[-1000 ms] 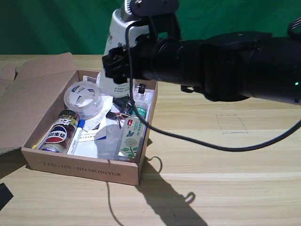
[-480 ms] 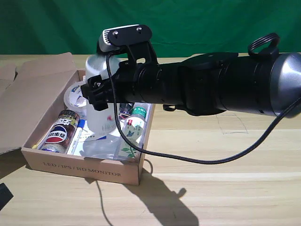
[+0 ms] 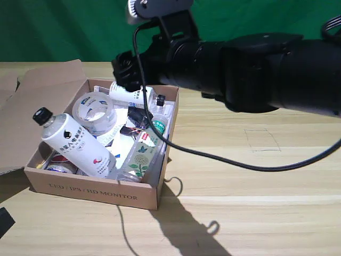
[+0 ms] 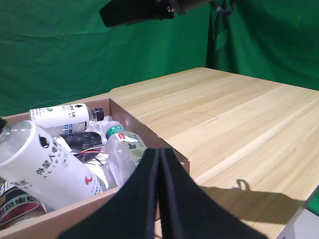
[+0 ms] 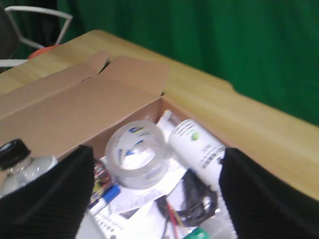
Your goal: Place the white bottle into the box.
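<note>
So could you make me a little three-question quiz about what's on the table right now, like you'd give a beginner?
1. True or false: the white bottle lies tilted inside the cardboard box, its black cap toward the exterior view's left.
2. Multiple choice: what is the right gripper holding? A) the white bottle B) the tape roll C) nothing
3. Fill in: the slim clear bottle beside the white bottle has a ____ cap.

Key:
1. True. It rests on the other items in the box.
2. C. The right wrist view shows its fingers spread wide above the box with nothing between them.
3. Green.
</note>
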Robot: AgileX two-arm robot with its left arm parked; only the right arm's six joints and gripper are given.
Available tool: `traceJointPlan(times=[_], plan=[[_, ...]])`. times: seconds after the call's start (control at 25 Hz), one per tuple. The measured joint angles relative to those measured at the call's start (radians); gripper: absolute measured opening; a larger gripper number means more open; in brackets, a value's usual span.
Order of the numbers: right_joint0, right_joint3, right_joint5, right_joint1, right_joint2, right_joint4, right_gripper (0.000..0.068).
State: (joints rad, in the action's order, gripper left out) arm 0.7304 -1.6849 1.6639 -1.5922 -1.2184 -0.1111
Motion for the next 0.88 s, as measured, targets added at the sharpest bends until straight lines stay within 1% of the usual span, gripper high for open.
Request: traceJointPlan(times=[0.04, 0.08, 0.12, 0.2, 0.28, 0.4, 0.76, 0.88], plan=[[0.0, -0.005, 0.017, 0.024, 0.0, -0.031, 0.0553], [0.0, -0.015, 0.036, 0.06, 0.004, -0.069, 0.0454], [0.0, -0.024, 0.046, 0.081, 0.007, -0.089, 0.0388], [0.0, -0.045, 0.074, 0.146, 0.023, -0.152, 0.0179], [0.0, -0.068, 0.128, 0.215, 0.048, -0.219, 0.005], [0.0, -0.079, 0.187, 0.319, 0.088, -0.297, 0.0011], [0.0, -0.093, 0.199, 0.526, 0.136, -0.529, 0.0004], [0.0, -0.093, 0.201, 0.59, 0.151, -0.557, 0.0004]])
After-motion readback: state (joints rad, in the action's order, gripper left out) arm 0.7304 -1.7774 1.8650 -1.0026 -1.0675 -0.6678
